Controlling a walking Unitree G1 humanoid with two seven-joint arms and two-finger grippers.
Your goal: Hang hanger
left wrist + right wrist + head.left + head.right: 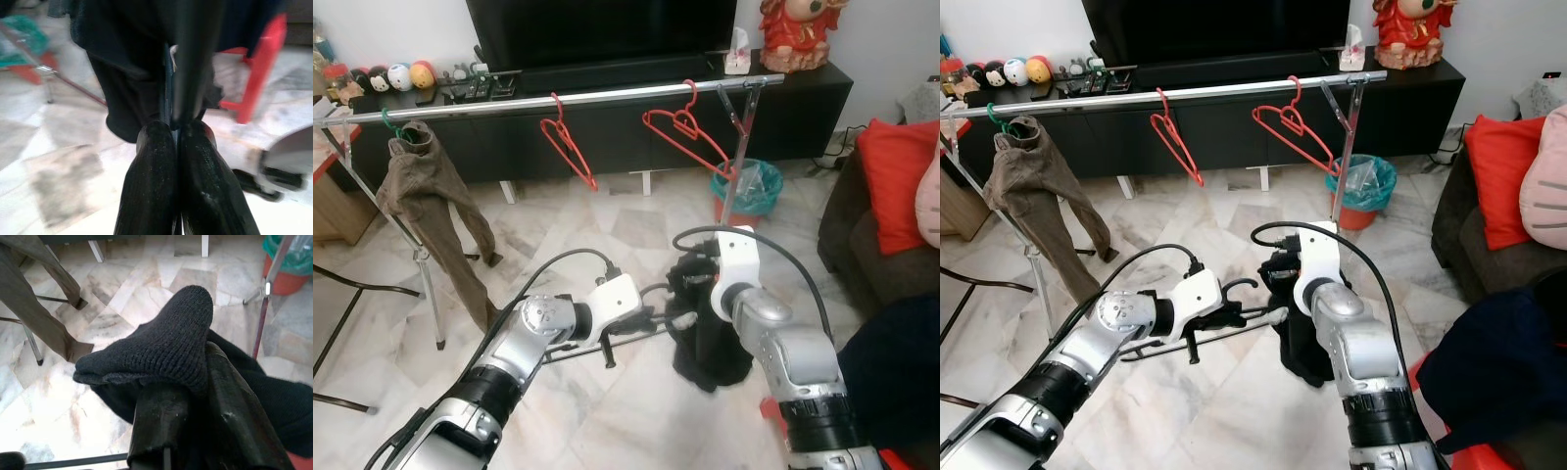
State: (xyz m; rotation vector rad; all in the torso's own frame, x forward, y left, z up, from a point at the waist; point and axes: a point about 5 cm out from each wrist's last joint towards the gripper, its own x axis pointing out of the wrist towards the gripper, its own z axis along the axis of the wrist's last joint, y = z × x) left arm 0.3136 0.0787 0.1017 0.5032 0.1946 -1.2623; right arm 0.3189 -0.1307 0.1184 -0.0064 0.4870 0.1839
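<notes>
A black hanger [1234, 328] is held low above the floor [607, 411], pinched by the closed left tool [177, 147]; a black garment [161, 347] is clamped by the right tool [195, 396]; beyond, a rail [607, 96] carries red hangers [685, 132].

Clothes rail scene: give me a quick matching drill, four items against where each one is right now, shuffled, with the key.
Items:
1. brown trousers
2. red hangers
3. black garment
4. black hanger

Places:
A. pinched in the right claw
B. clamped in the left claw
C. hanging bare on the rail
D. hanging from a green hanger at the rail's left end

Pairs: 1-D, 2-C, 3-A, 4-B
</notes>
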